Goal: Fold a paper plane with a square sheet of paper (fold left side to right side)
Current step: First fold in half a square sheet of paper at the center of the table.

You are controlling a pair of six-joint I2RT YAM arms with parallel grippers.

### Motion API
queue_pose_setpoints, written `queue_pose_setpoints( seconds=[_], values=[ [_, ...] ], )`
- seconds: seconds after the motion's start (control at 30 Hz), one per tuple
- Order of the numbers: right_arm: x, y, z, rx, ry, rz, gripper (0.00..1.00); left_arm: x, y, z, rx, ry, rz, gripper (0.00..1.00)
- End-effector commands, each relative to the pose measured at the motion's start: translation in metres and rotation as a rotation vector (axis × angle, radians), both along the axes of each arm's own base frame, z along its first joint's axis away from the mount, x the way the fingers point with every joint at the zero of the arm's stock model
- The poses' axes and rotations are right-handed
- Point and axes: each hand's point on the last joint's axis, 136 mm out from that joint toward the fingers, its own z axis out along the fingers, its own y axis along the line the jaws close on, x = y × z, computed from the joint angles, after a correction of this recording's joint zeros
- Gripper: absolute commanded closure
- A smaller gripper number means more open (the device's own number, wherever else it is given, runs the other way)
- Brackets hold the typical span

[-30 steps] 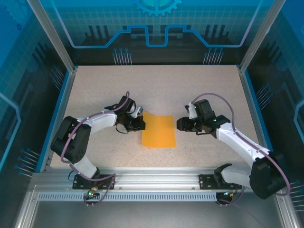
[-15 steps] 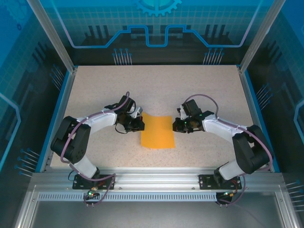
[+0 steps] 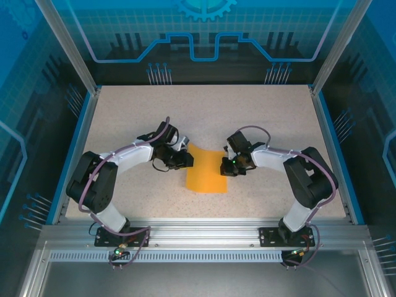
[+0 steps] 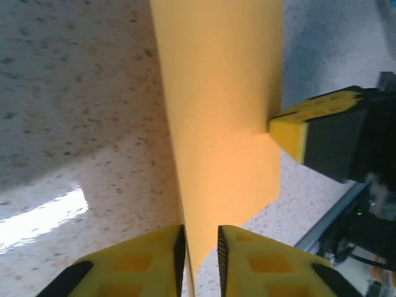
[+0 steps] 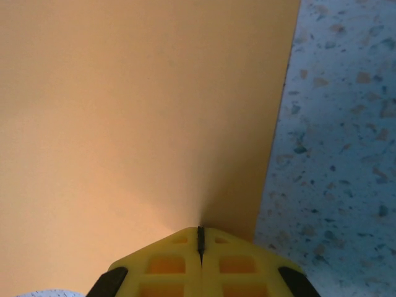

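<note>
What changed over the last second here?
The right claw moved left, its arm folding in, and came down shut on top of the square sheet of paper near its right edge. The left claw edged right at the sheet's left edge, jaws now slightly apart. The sheet stayed about in place.

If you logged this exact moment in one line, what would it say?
right gripper: shut, pressing on top of square sheet of paper near right edge | left gripper: slightly open around left edge | fold: not yet made

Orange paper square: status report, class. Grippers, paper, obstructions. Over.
Left gripper jaws slightly apart around left edge of bright orange square paper sheet. Right gripper jaws shut, pressing on top of sheet near its right edge. Sheet unfolded. Nothing in the way.
</note>
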Motion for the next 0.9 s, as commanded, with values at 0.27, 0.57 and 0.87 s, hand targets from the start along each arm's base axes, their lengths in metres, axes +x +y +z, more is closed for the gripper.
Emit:
queue_pose_setpoints(
  seconds=[0.27,0.57,0.87],
  values=[
    [-0.006,0.001,-0.005,-0.033,0.020,0.013,1.00,0.001,-0.049,0.020,-0.168,0.028,-0.073,0.42],
    [-0.001,0.004,0.003,-0.012,-0.025,0.013,1.00,0.006,-0.067,0.008,-0.160,0.043,-0.087,0.35],
    [0.007,0.010,0.033,0.059,-0.133,0.017,0.99,0.010,-0.066,-0.005,-0.106,0.046,-0.065,0.64]
  ],
)
